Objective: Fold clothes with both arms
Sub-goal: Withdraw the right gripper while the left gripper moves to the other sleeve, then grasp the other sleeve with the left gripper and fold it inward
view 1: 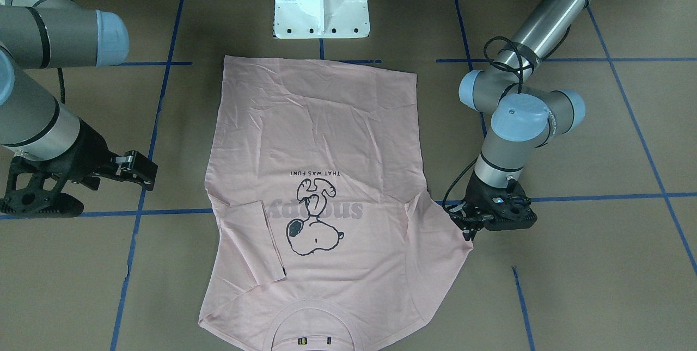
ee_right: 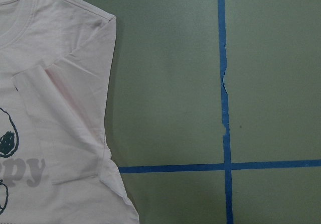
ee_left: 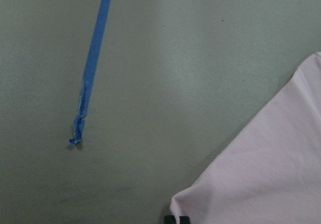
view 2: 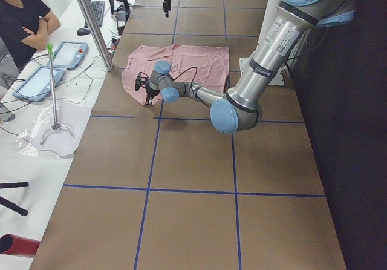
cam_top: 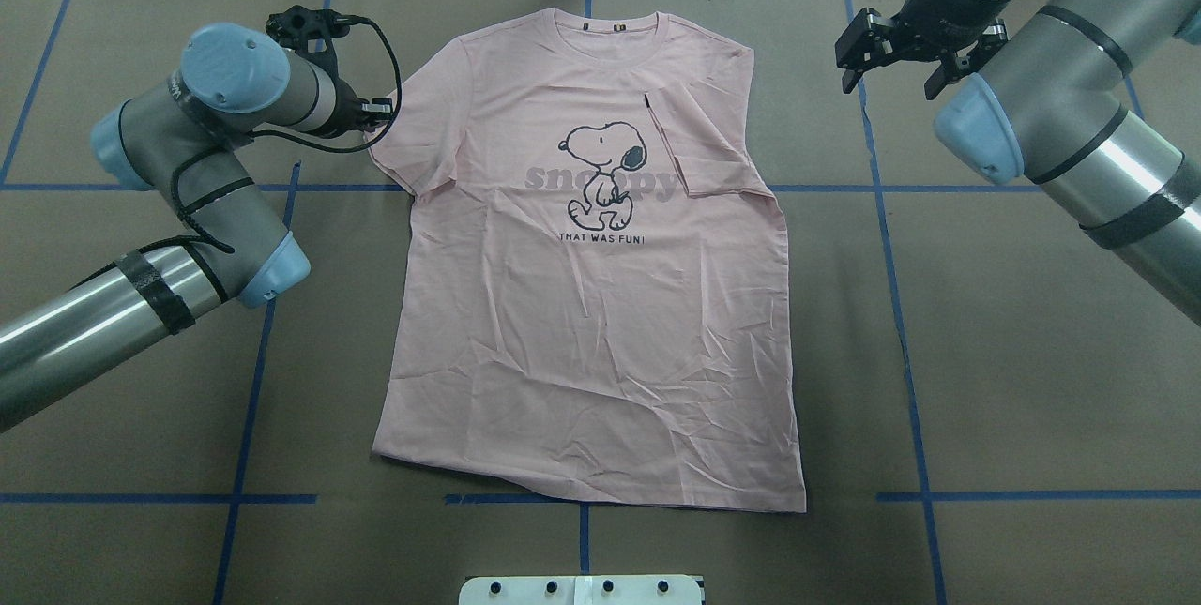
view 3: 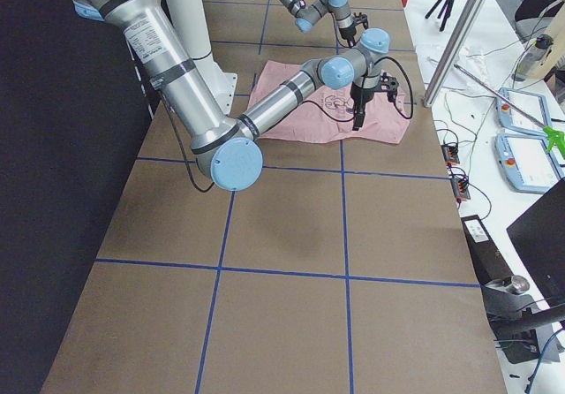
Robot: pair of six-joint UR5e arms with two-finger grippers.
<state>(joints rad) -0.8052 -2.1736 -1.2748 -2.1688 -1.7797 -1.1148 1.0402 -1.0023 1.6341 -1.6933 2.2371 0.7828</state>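
1. Jaws: the right gripper (cam_top: 889, 66) stands open, its fingers spread, held above the table (cam_top: 1032, 352) off the shirt's right shoulder and touching nothing. The left gripper (view 1: 469, 227) is down at the outer edge of the left sleeve (cam_top: 413, 145). Its jaws are closed on the cloth.
2. Location of item: the T-shirt (cam_top: 600, 324) lies flat on the table between the arms, dog print (cam_top: 605, 164) up, collar away from the robot and hem towards it. The right sleeve (cam_top: 699, 150) is already turned in over the chest; the left sleeve is spread outward.
3. Judged stage: left sleeve fold pending.
4. Risk: a pinch on the very edge of the hem could slip out mid-carry and drop the sleeve short of the chest.
5. Risk: a grip taking both layers, or a drag rather than a lift, would pull the body sideways and skew the fold already made.
6. Risk: existing wrinkles across the lower body may be locked in by later folds.
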